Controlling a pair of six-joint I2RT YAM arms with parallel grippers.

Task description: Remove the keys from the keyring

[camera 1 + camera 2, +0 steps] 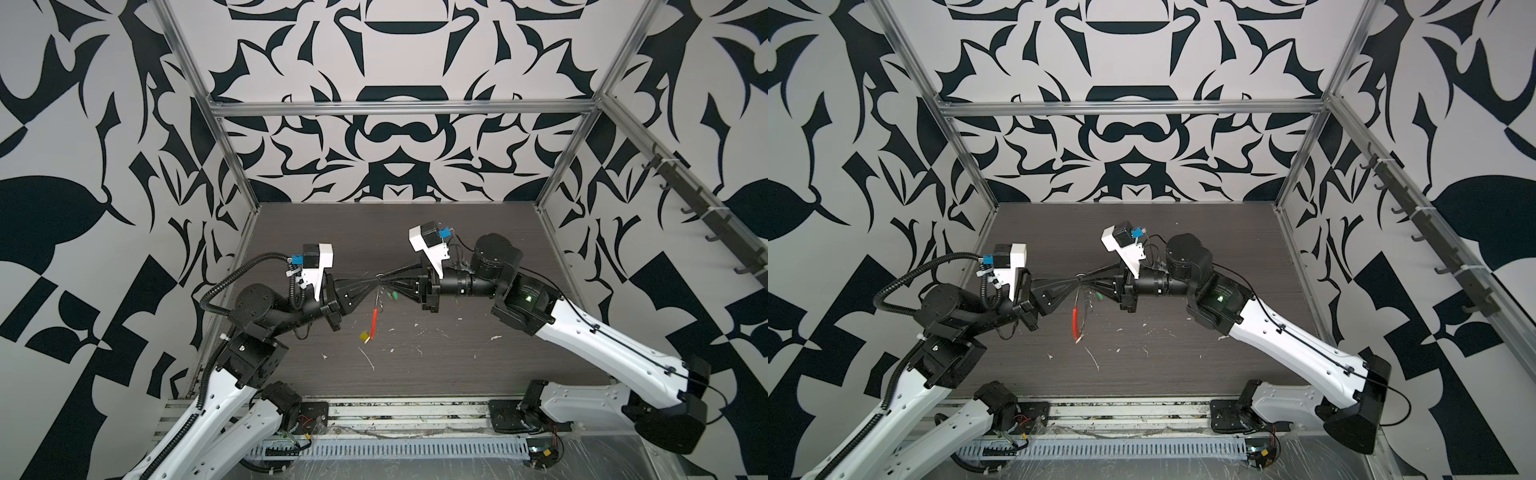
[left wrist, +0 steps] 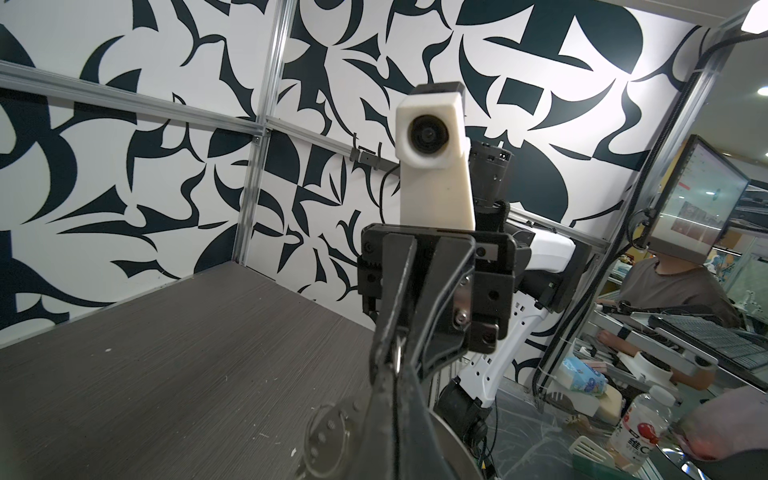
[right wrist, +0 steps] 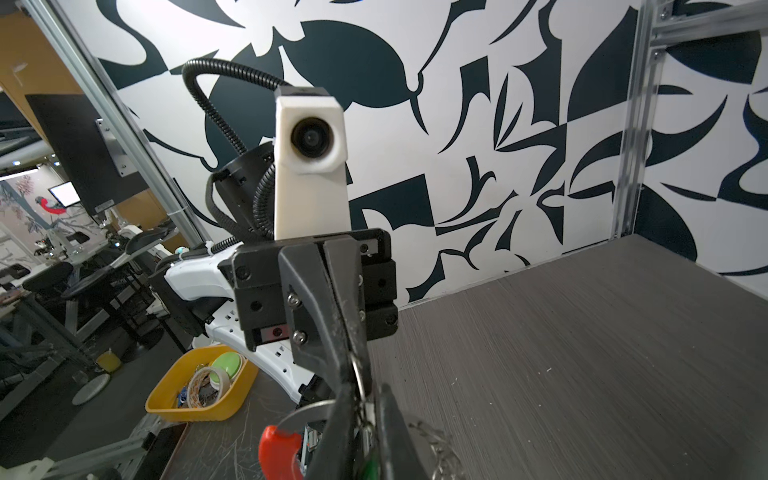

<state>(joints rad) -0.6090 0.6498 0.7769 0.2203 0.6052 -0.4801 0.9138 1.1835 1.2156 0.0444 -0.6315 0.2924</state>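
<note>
The left hand (image 1: 375, 286) is pressed together on the top of the keyring (image 1: 374, 322). It holds the keyring up off the desk (image 1: 457, 374), so the wire loop and its red sleeve hang straight down. The yellow key (image 1: 365, 337) dangles at the loop's low end; I can't tell whether it touches the desk. Just right of the wire, up near the fingertips, sits the green key (image 1: 392, 295). The right hand (image 1: 385, 285) meets the left tip to tip. In the right wrist view its fingers (image 3: 338, 432) stand close together with a small silver ring between them, seemingly the green key's. I'd say the keyring is being passed to the right hand, and neither key is free yet. The next move calls for a firm hold on the right so the left can open and let go without the keyring slipping.
</note>
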